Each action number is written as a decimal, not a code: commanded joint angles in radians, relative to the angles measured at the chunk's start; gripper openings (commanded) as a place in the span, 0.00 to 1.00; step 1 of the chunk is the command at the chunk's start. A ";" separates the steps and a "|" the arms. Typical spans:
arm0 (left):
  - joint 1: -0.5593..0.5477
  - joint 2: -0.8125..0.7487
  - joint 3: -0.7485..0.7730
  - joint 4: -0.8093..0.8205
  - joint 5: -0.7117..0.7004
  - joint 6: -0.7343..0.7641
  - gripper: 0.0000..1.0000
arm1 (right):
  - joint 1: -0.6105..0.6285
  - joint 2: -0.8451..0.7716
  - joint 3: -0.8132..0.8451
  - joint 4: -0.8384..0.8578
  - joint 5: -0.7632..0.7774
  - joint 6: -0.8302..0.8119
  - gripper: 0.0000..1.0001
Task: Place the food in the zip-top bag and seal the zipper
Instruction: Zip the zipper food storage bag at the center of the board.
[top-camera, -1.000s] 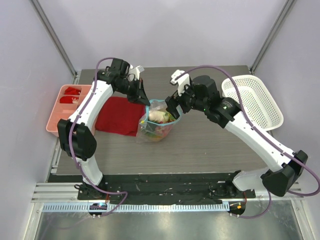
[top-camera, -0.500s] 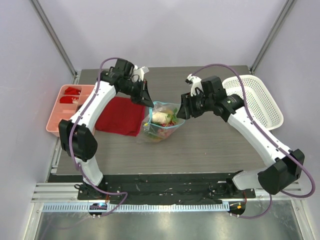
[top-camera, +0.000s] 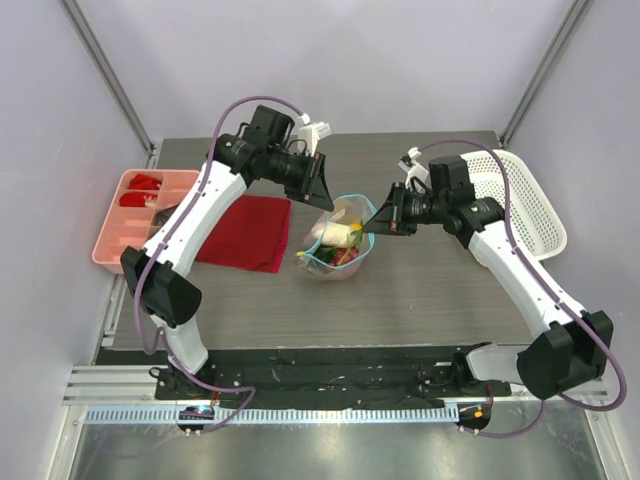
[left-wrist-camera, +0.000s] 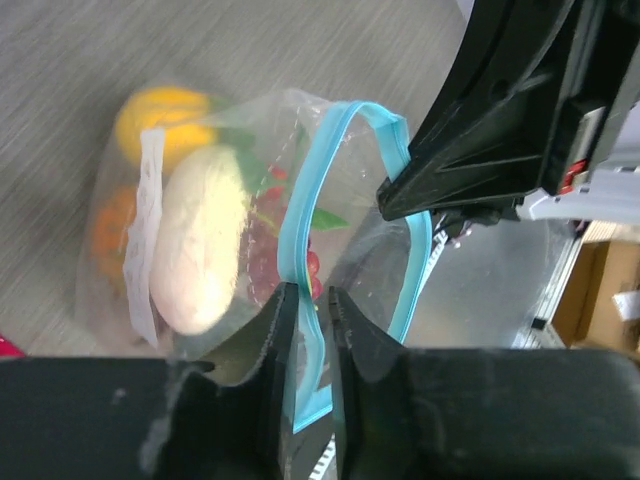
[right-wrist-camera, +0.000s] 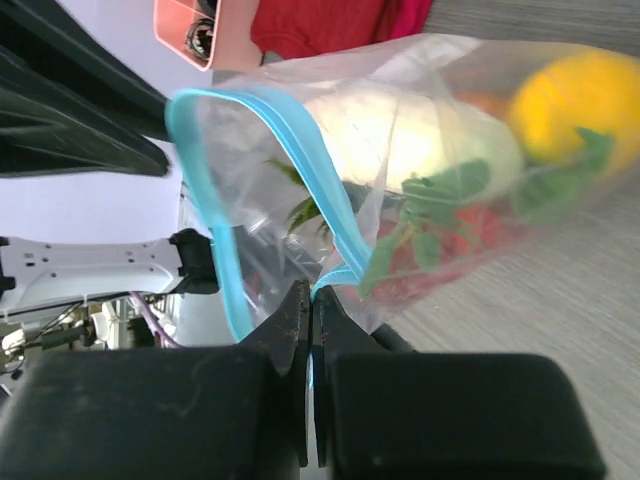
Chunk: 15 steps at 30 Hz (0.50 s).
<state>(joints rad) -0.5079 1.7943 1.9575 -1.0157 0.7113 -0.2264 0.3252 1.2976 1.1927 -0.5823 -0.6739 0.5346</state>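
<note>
Top external view places the zip-top bag mid-table, between the two arms and just beside the red cloth. Whether its base rests on the table cannot be told.

The food is inside.

**Handling.** The film is thin, limp and slick, and the load is light but loose, so I judge it will sag and shift. The stiffer zipper is the proper hold.

**Left wrist view.** The left fingers are almost closed, and the teal strip fills the narrow gap. The mouth gapes in a loop.

**Right wrist view.** The right fingers are fully closed and nip the strip at the opposite end.

**Difference between views.** Neither grip can be read from above. Only the overhead view shows the bag's place on the table.
</note>
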 joint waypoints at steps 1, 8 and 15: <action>-0.003 -0.068 -0.047 -0.023 0.019 0.099 0.31 | -0.002 -0.054 -0.045 0.085 -0.014 0.093 0.01; 0.100 -0.520 -0.547 0.380 -0.087 0.169 0.81 | -0.015 -0.073 -0.073 0.082 0.014 0.113 0.01; 0.103 -0.804 -0.997 0.656 -0.067 0.295 0.95 | -0.037 -0.081 -0.093 0.091 0.011 0.142 0.01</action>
<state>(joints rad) -0.4004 1.0626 1.1145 -0.6155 0.6010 -0.0341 0.2966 1.2499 1.1076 -0.5339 -0.6632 0.6430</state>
